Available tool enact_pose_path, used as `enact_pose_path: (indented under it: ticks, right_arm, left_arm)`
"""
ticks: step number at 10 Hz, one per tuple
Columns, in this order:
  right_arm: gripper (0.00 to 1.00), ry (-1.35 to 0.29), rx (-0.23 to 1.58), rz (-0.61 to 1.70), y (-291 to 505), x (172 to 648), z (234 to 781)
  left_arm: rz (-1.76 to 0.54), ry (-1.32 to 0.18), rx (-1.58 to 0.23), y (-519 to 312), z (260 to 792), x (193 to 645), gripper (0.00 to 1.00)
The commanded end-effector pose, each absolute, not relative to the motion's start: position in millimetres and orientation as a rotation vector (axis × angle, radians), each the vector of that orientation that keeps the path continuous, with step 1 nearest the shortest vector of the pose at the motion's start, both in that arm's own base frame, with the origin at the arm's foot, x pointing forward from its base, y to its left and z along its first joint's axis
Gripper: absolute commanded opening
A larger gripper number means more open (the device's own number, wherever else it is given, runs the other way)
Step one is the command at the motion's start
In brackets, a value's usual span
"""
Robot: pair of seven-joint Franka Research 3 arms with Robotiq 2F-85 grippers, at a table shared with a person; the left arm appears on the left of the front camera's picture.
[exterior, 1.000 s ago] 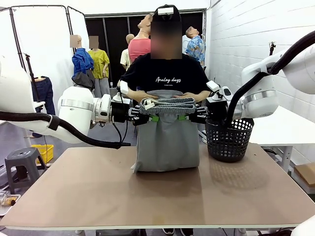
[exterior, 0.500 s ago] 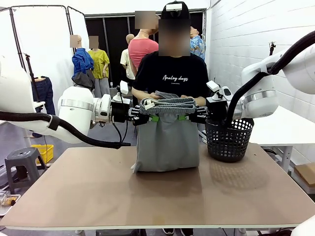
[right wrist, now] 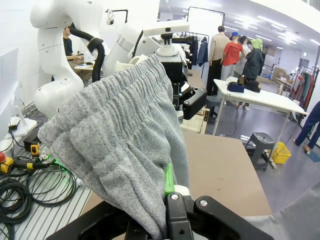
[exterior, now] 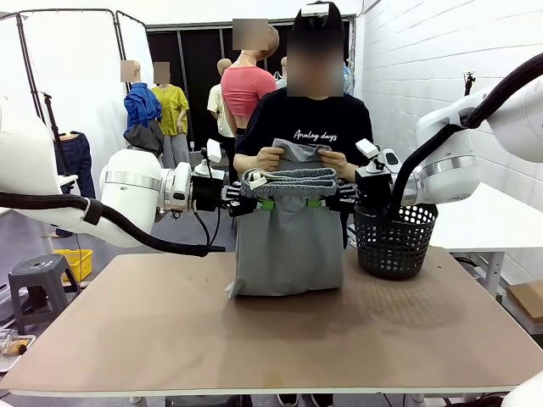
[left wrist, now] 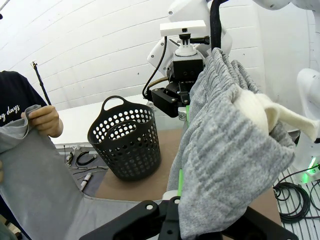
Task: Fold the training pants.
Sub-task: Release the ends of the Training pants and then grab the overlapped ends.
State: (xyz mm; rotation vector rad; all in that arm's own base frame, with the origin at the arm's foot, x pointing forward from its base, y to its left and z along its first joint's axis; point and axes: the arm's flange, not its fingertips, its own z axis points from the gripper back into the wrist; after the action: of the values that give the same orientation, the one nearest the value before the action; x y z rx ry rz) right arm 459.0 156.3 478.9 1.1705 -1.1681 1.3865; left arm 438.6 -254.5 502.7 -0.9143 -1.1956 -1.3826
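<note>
My left tool [exterior: 254, 201] and right tool [exterior: 329, 201] each clamp the soft grey pants [exterior: 287, 246] by the gathered, ribbed waistband. Smooth fabric drapes onto the brown tabletop [exterior: 153, 331].

training pants [exterior: 287, 242] | light grey | hanging by waistband | hem touching table

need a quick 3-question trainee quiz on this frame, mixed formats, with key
1. True or false: the left gripper and the right gripper are both shut on the waistband of the training pants.
2. The black mesh basket stands: A) on the floor; B) on the table, on the robot's right side; C) in the person's arms.
3. Fill in: the far part of the pants is held up by the person's ____.

Key: 1 true; 2 B; 3 hands.
</note>
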Motion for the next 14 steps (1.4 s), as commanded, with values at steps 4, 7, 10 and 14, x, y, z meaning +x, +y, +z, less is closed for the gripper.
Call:
enact_pose_path:
  ticks: [4,7,10,14]
  right_arm:
    - [0.0,-1.18,1.181,1.397,156.6,457.4,480.2]
    - [0.0,-1.18,1.181,1.397,156.6,457.4,480.2]
    - [0.0,-1.18,1.181,1.397,156.6,457.4,480.2]
    - [0.0,-1.18,1.181,1.397,156.6,457.4,480.2]
  left_arm:
    - [-1.374,-1.227,-0.905,-255.5,502.6,434.5,0.0]
    - [-1.374,-1.227,-0.905,-255.5,502.6,434.5,0.0]
    - [-1.374,-1.227,-0.905,-255.5,502.6,434.5,0.0]
    - [-1.374,-1.227,-0.905,-255.5,502.6,434.5,0.0]
